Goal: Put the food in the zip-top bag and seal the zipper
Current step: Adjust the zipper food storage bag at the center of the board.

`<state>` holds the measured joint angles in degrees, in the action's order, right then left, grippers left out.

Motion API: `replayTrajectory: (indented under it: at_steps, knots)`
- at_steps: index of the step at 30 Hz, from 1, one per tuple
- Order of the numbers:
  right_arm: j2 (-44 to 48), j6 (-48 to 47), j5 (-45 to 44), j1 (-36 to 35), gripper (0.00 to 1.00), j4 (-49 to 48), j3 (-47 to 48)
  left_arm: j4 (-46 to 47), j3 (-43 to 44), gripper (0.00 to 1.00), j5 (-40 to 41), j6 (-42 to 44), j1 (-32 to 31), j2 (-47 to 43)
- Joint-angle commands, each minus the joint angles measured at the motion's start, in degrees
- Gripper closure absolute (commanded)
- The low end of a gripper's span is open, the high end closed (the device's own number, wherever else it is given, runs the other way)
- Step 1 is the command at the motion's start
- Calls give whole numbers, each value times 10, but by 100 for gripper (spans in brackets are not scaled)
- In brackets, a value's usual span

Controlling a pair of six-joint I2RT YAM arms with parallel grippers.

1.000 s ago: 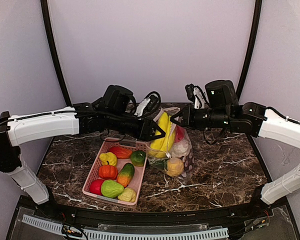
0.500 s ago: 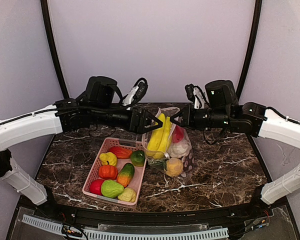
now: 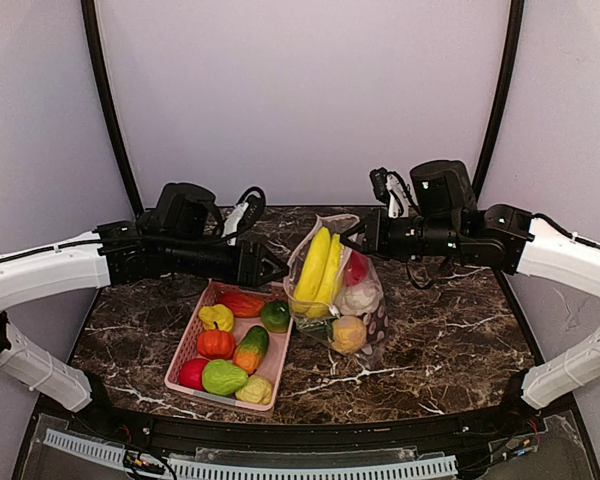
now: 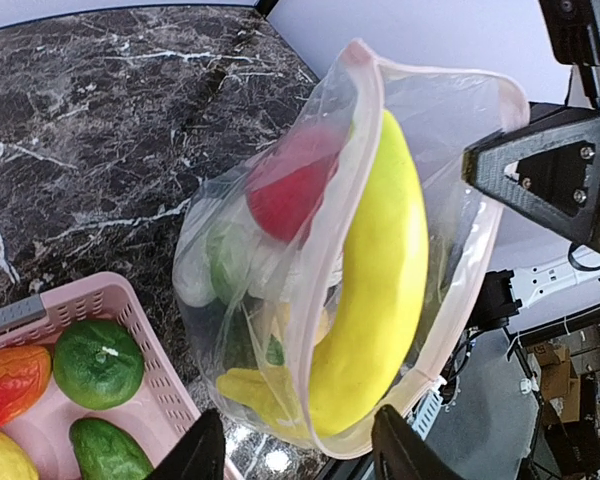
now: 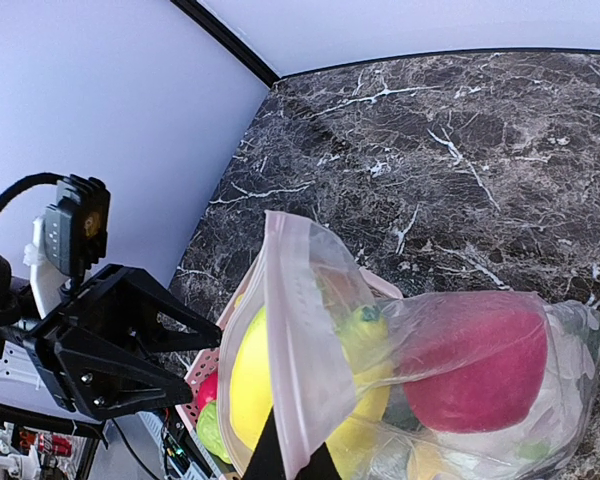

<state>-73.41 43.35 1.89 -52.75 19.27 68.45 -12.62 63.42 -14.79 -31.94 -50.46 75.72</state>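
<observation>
Bare dark marble bench [image 3: 440,340] lies open from the zip-top bag [image 4: 450,150] to the right edge and the near-right corner. The pink slatted basket [image 3: 187,345] fills the near-left part, its rim just beside the bag. The bag stands mid-bench, a little toward the far edge. It is clear, floppy and dotted white, and its pale pink zipper [image 4: 368,120] gapes apart. Inside it, a smooth yellow banana [image 3: 317,265] leans upright beside a glossy red fruit [image 3: 357,268].

The right gripper [image 3: 352,235] pinches the bag's upper rim, with the film clamped between its fingers. The left gripper [image 3: 272,268] hangs over the basket's far end, apart from the bag, with its jaws spread wide and empty.
</observation>
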Motion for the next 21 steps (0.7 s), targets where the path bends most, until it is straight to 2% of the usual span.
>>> replayTrajectory:
  at_steps: [1, 8, 18, 20, 21]
  knots:
    - [8, -9, 0, 3, 100, -40, 6, 2, -15, 52, 2, -14, 1, -1]
    - [4, -9, 1, 3, 100, -40, 7, 43, -37, 71, -35, -26, 2, 11]
    - [1, -13, 2, 3, 100, -40, 10, 85, -40, 74, -78, -40, 3, 33]
    - [1, -13, 2, 3, 100, -40, 10, 88, -38, 79, -82, -40, 4, 38]
    - [1, -14, 2, 3, 100, -40, 10, 90, -36, 85, -84, -40, 4, 40]
